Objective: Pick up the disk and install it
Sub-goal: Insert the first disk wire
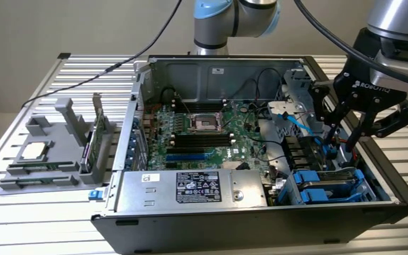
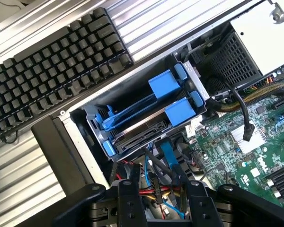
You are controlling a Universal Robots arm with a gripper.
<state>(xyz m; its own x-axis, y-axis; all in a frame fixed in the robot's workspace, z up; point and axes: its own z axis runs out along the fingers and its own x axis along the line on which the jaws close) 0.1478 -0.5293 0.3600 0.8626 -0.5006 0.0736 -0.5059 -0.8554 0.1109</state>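
Starting right beside the computer case [image 1: 261, 234] on the exterior view's left, we see a grey holder [image 1: 55, 164] on the slatted table [image 1: 19, 212]. It carries a small square chip [image 1: 36, 151] and an upright card [image 1: 98, 130]. Inside the open case lies the green circuit board [image 1: 197, 138]. Along the case's near wall sits a silver box [image 1: 189, 188] with a black-and-white label. In the case's near corner, toward the exterior view's right, the disk [image 1: 329, 176] lies flat in a metal cage [image 1: 283, 187], framed by its blue bracket. Our gripper [image 1: 339, 139] hangs over that side of the case, above the cage and clear of the disk, with its fingers about half open and holding nothing. From the wrist we look past the gripper [image 2: 163, 203] onto the cage [image 2: 92, 120] and its blue tabs [image 2: 163, 85]. A black keyboard [image 2: 52, 71] lies on the table just outside the case.
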